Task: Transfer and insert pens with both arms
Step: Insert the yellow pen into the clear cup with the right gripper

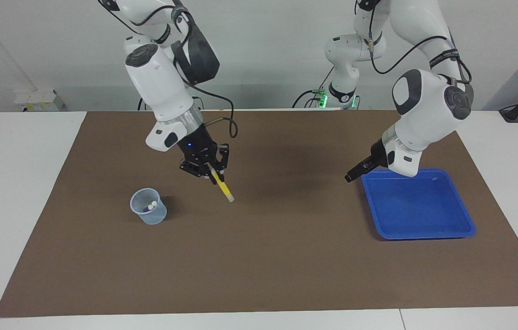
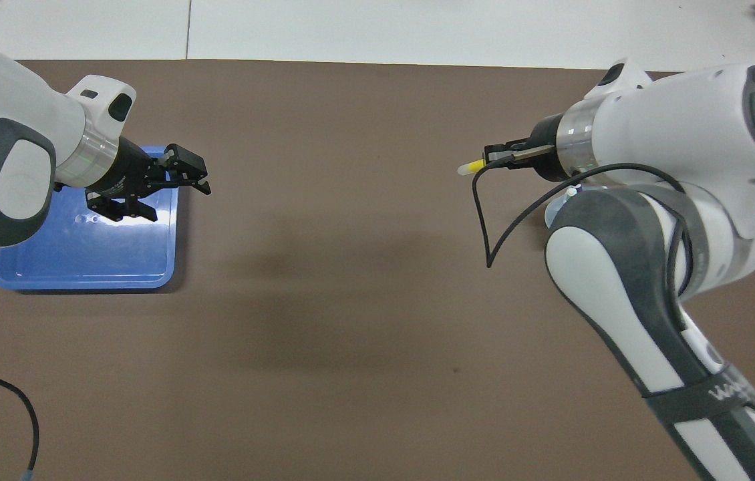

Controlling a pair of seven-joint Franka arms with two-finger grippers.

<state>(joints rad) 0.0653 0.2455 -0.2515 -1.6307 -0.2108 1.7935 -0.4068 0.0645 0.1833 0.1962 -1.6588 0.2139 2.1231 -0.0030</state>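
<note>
Brown mat point(image 1: 268, 256) covers most of the white table point(image 1: 20, 192). Both arms up over it.

R arm point(image 1: 158, 87) comes in from the robots' side, its wrist angled down. L arm point(image 1: 424, 110) reaches down at the tray end, still moving there.

Blue tray point(image 1: 424, 224) sits on mat toward L arm's end; nothing visible in it.

Clear cup point(image 1: 148, 213) stands on mat toward R arm's end, well apart from tray. White cap ends of two pens show inside it in facing view; in overhead view the cup is mostly hidden under R arm, so pen colours can't be told.

R gripper point(image 1: 213, 174) hangs over bare mat just beside the cup, on the side toward the table's middle, clenched on the yellow pen point(image 1: 222, 185). Pen tilts downward, whitish cap end lowest, clear of the mat.

L gripper point(image 1: 349, 177) hovers over the tray's edge nearest table centre, fingers spread apart, grasping nothing.
</note>
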